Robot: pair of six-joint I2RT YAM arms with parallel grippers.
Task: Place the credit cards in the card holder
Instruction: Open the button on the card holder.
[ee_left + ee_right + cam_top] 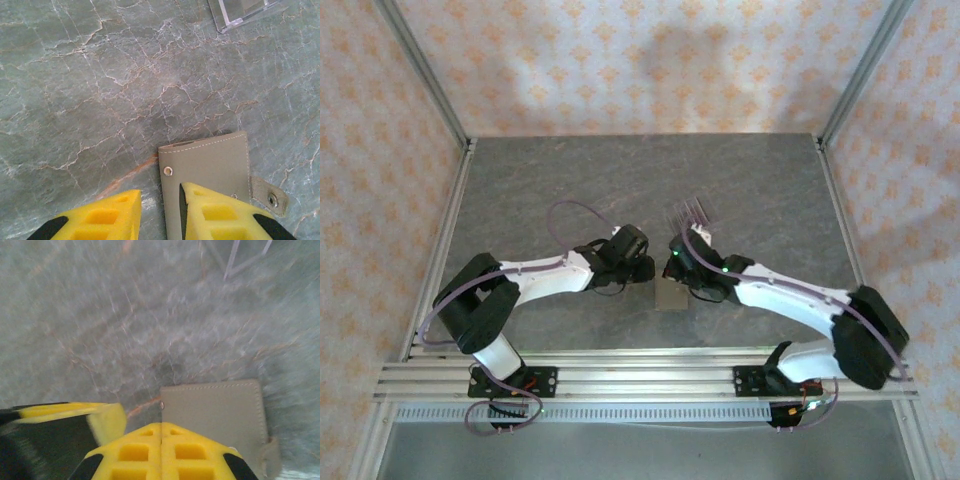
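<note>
- You're looking at the grey marbled desk (570, 180), which is carrying everything in play.
- The left arm (535, 275) and right arm (790, 295) are both reaching inward, with their wrists nearly meeting around the desk's middle.
- The clear plastic rack (692, 213) is standing just beyond the right wrist, apart from the card holder.
- The card holder (210, 162) is lying flat on the desk with its tan face up, directly under the two wrists.
- The left gripper (159, 195) is standing with its jaws apart. One finger is hanging over bare desk and the other over the holder's near corner. The holder's edge is sitting in the gap. You can't tell whether the finger is touching it.
- The right gripper (161, 426) is sitting with its fingers pressed together and nothing showing between them. It's hanging over the holder's near edge, and that view is blurring.
- The snap tab (270, 197) is sticking out unfastened from the holder's side.
- A thin dark strip (181, 202) is running along the inner face of the left gripper's finger over the holder. You can't tell whether it's a card.
</note>
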